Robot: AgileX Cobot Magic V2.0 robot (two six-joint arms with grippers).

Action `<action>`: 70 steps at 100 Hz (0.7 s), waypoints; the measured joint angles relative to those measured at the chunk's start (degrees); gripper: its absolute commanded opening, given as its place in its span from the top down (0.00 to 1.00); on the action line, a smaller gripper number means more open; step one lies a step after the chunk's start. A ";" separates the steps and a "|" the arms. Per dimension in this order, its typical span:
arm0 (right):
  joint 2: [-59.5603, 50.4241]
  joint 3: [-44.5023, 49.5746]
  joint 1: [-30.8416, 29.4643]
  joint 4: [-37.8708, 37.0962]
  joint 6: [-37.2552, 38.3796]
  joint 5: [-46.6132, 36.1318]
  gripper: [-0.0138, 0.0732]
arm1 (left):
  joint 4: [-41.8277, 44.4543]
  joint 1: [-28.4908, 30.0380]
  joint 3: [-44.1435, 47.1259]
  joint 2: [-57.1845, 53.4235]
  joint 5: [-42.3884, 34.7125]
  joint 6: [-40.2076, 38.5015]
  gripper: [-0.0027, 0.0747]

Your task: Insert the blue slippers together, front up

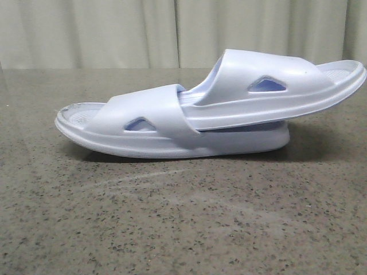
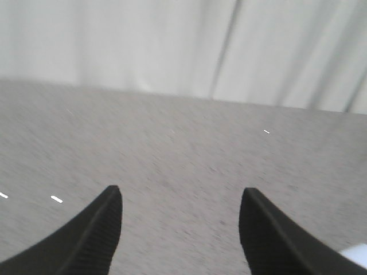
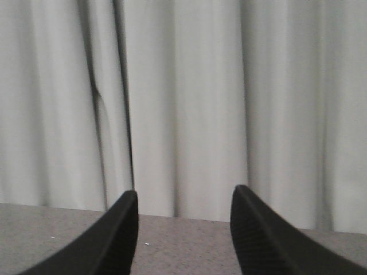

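Two pale blue slippers lie nested on the speckled table in the front view. The lower slipper (image 1: 143, 129) rests flat, footbed up. The upper slipper (image 1: 269, 86) has its heel pushed under the lower one's strap and its far end sticks out to the right, raised. Neither gripper shows in the front view. My left gripper (image 2: 180, 200) is open over bare table, with a pale sliver (image 2: 355, 255) at the frame's corner. My right gripper (image 3: 183, 200) is open too, facing the curtain, nothing between its fingers.
A white pleated curtain (image 1: 172, 31) hangs behind the table's back edge. The grey speckled tabletop (image 1: 172, 223) stretches in front of the slippers.
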 measured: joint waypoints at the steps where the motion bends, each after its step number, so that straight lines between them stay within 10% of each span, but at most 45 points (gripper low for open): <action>1: 0.00 0.00 -0.03 0.68 -0.87 0.00 0.48 | 0.23 0.00 0.00 -0.46 -0.24 0.00 0.45; 20: -0.40 0.55 -0.64 15.45 -16.12 -0.72 0.48 | 4.11 0.12 0.00 -12.42 -2.40 0.09 0.45; 70: -23.43 13.87 -0.64 17.88 -23.00 -0.99 0.48 | 10.47 0.12 13.35 -33.87 -6.86 -9.05 0.45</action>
